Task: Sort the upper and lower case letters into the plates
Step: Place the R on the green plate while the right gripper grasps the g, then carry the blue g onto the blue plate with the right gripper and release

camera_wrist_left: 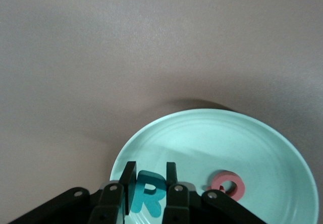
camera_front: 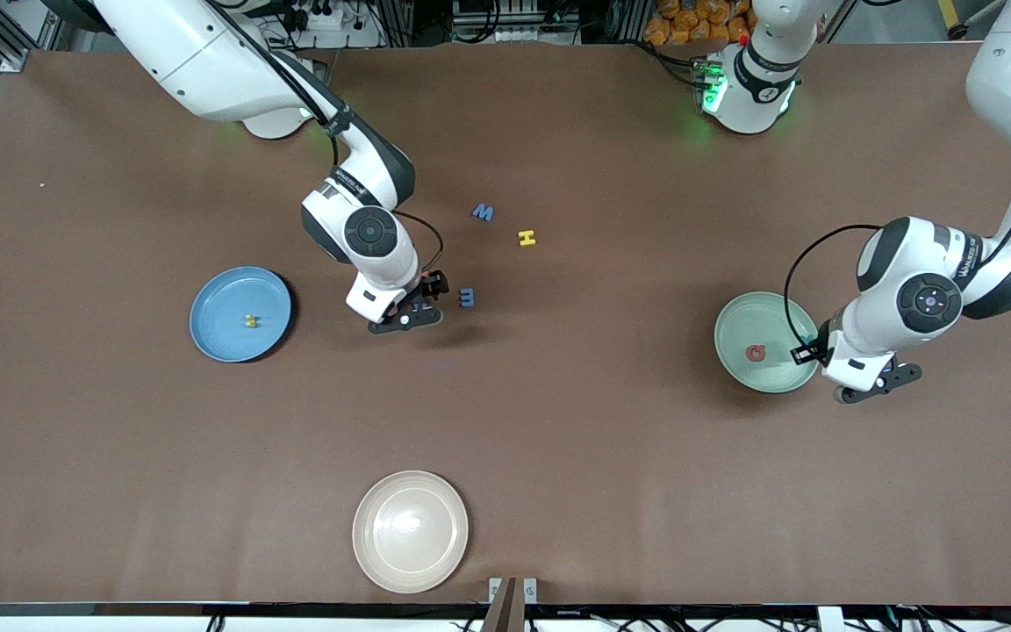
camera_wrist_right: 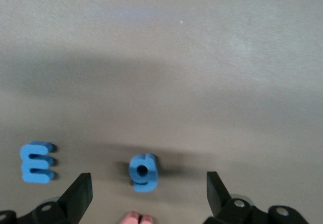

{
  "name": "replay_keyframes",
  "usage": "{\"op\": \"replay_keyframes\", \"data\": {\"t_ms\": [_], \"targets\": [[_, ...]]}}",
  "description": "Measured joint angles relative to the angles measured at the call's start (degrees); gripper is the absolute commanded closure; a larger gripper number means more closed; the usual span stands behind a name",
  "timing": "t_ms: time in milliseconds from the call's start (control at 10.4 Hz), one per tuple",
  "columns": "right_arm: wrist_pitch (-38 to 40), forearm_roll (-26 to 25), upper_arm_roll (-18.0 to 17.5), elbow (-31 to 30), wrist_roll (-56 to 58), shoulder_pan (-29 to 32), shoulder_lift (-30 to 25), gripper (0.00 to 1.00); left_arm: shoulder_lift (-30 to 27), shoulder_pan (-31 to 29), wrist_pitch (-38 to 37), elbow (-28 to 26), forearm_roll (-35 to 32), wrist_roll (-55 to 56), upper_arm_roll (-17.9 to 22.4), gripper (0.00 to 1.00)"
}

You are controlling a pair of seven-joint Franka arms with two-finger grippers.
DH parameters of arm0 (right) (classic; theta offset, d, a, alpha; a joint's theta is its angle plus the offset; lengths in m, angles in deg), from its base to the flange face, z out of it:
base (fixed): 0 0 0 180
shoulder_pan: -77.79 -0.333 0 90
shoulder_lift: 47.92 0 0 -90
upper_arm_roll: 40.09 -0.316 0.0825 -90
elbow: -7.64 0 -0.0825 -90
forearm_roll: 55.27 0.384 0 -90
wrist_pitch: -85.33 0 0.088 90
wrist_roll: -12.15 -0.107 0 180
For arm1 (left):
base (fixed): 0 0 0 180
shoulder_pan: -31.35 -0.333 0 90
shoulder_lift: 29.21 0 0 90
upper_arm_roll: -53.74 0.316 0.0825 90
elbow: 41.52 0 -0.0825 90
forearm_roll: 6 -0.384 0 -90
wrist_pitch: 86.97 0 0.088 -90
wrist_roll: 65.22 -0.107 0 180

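My left gripper (camera_front: 808,349) (camera_wrist_left: 150,173) is shut on a teal letter R (camera_wrist_left: 149,193), held upright just over the rim of the mint green plate (camera_front: 764,320) (camera_wrist_left: 217,138) at the left arm's end. A red-pink letter (camera_front: 756,353) (camera_wrist_left: 228,185) lies in that plate. The blue plate (camera_front: 225,303) at the right arm's end holds a small yellow letter (camera_front: 250,321). My right gripper (camera_front: 425,303) (camera_wrist_right: 147,186) hangs open low over the table, and a blue letter g (camera_wrist_right: 144,171) lies between its fingers. Another blue letter (camera_front: 467,298) (camera_wrist_right: 36,162) lies beside it.
A blue M (camera_front: 483,211) and a yellow H (camera_front: 527,238) lie on the brown table nearer the robots' bases. A pink letter (camera_wrist_right: 138,218) shows under the right gripper. A cream-white plate (camera_front: 411,530) sits near the table's front edge.
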Motion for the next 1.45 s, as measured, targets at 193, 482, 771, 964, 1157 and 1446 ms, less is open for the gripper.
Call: {"op": "replay_keyframes", "data": {"t_ms": [193, 482, 771, 964, 1157, 1446], "targets": [[-1.6, 0.0, -0.05, -0.67, -1.85, -0.23, 0.8, 0.0, 1.0, 0.0, 0.0, -0.08, -0.08, 0.0, 0.23, 1.0], [-3.9, 0.0, -0.09, -2.88, -3.01, -0.25, 0.83, 0.0, 1.71, 0.1, 0.01, -0.13, -0.09, 0.01, 0.2, 0.01], [-4.95, 0.0, -0.09, -3.19, -4.15, -0.23, 0.84, 0.14, 1.77, 1.11, 0.1, -0.11, -0.09, 0.07, -0.44, 0.0], [-5.44, 0.0, -0.09, -3.25, -4.22, -0.21, 0.88, 0.19, 1.67, 1.19, 0.18, 0.32, 0.01, 1.73, -2.89, 0.0], [-5.99, 0.01, -0.08, -3.82, -5.5, -0.18, 0.95, 0.24, 1.28, 1.27, -0.62, 1.04, 0.04, 4.45, -6.53, 0.0], [-6.34, 0.0, -0.07, -3.91, -7.29, -0.12, 0.89, 0.3, 0.41, 1.33, -5.08, 3.56, 0.06, 6.1, -11.59, 0.0]]}}
